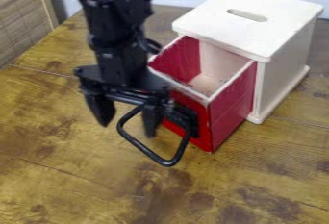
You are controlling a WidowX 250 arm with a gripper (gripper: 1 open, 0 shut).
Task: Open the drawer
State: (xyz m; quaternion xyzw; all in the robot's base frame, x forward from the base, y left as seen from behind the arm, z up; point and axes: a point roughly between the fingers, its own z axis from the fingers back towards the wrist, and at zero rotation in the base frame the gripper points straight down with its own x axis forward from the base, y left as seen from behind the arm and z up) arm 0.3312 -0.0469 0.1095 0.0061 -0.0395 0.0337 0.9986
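Observation:
The red drawer (pixel 218 93) stands pulled partway out of its pale wooden housing (pixel 264 26), showing a pale wood inside. Its red front plate (pixel 180 120) carries a large black loop handle (pixel 152 139) that reaches out over the table. My black gripper (pixel 123 115) points straight down just left of the front plate and above the loop, open, with one finger (pixel 98 106) to the left and the other finger (pixel 150 122) near the handle's base. Nothing is held between the fingers.
The worn brown wooden table (pixel 77 180) stretches to the front and left. A wood-panelled piece of furniture (pixel 19 16) stands at the far left edge. The housing has a slot in its top.

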